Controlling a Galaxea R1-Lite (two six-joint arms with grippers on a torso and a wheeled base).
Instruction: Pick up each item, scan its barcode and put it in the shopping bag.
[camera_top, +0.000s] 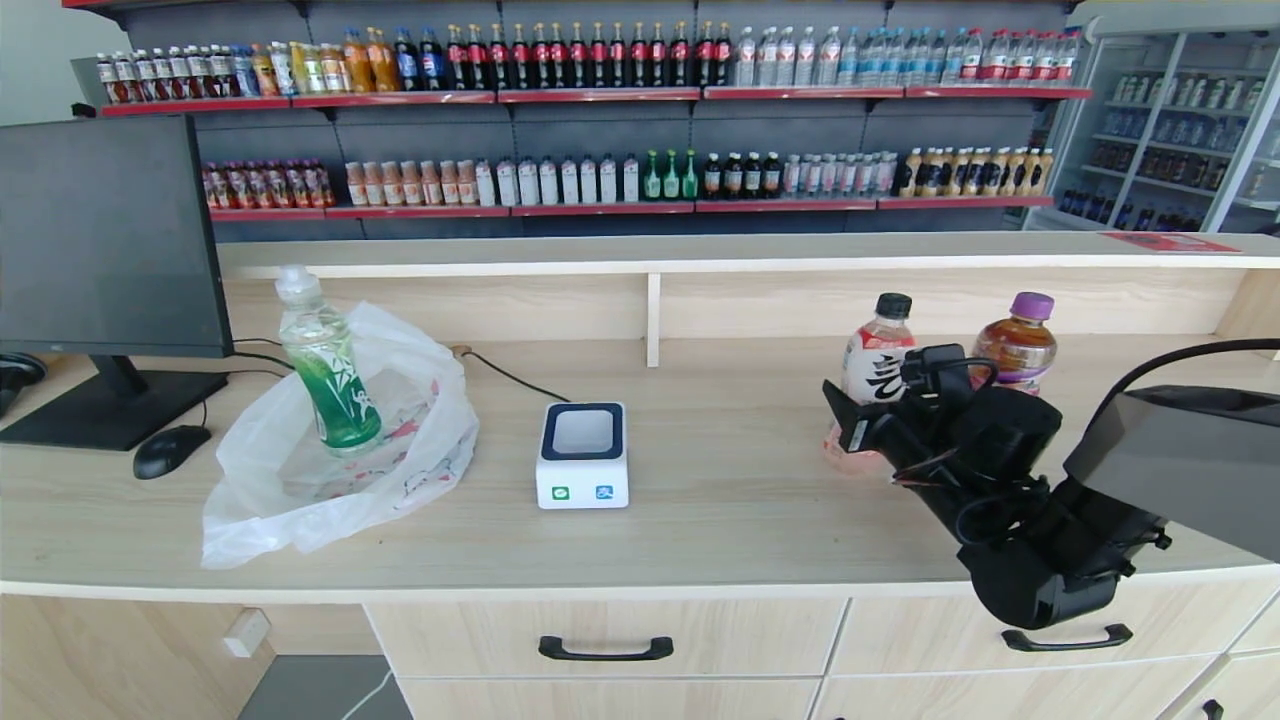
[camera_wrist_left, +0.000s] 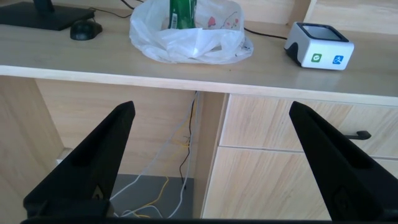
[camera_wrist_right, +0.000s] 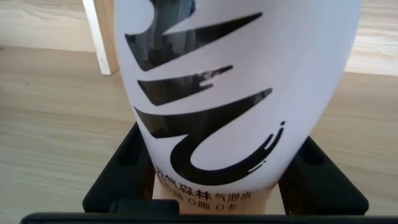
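the left gripper (camera_wrist_left: 211, 112) hangs just above the level of the counter (camera_top: 720, 500), facing the wooden cabinet front (camera_wrist_left: 273, 143), with its two fingers spread wide and nothing between them. on the counter we see, at the far left, a dark monitor (camera_top: 110, 240) with a black mouse (camera_top: 170, 450) in front of it. just beside them lies the white shopping bag (camera_top: 340, 480), crumpled open, with a green bottle (camera_top: 330, 370) standing upright in it. near the middle sits the white scanner (camera_top: 583, 455), window up, apart from the bag. to the right stand a black-capped bottle (camera_top: 875, 360) with a white label and, behind it and a little further right, a purple-capped bottle (camera_top: 1015, 345) of amber drink. the right gripper (camera_top: 855, 430) is closed around the lower part of the black-capped bottle, one finger against each side. we cannot tell whether that bottle rests on the wood.
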